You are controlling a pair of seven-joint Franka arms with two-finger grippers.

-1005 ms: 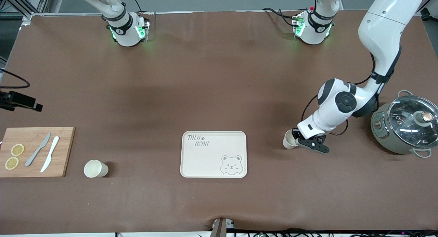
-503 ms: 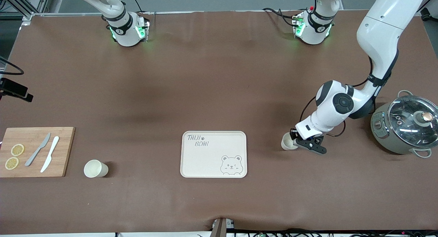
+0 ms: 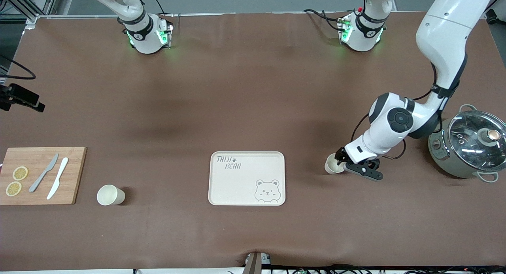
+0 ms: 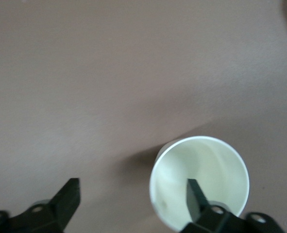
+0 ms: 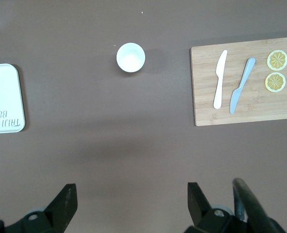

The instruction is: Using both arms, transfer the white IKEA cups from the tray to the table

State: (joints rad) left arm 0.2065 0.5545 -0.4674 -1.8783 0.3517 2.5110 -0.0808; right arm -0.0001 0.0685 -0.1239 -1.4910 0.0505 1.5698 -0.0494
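Note:
One white cup [image 3: 330, 166] stands on the brown table between the bear-print tray [image 3: 237, 185] and the pot. My left gripper [image 3: 342, 162] is low at this cup and open. In the left wrist view the cup [image 4: 216, 165] is seen from above; one finger [image 4: 195, 196] is over its mouth and the other [image 4: 68, 196] is outside, so the gripper [image 4: 132, 194] straddles one wall. The second white cup [image 3: 110, 195] stands between the tray and the cutting board, and also shows in the right wrist view [image 5: 130, 57]. My right gripper [image 5: 131, 199] is open and empty, high over the table.
A wooden cutting board [image 3: 71, 175] with two knives and two lemon slices lies at the right arm's end. A grey pot with a glass lid [image 3: 470, 143] stands at the left arm's end, close to the left arm's elbow. The tray's corner shows in the right wrist view [image 5: 2, 97].
The cup by the left gripper has shifted slightly nearer to the front camera. The left arm's wrist has swung a little toward the pot. The right arm has moved slightly.

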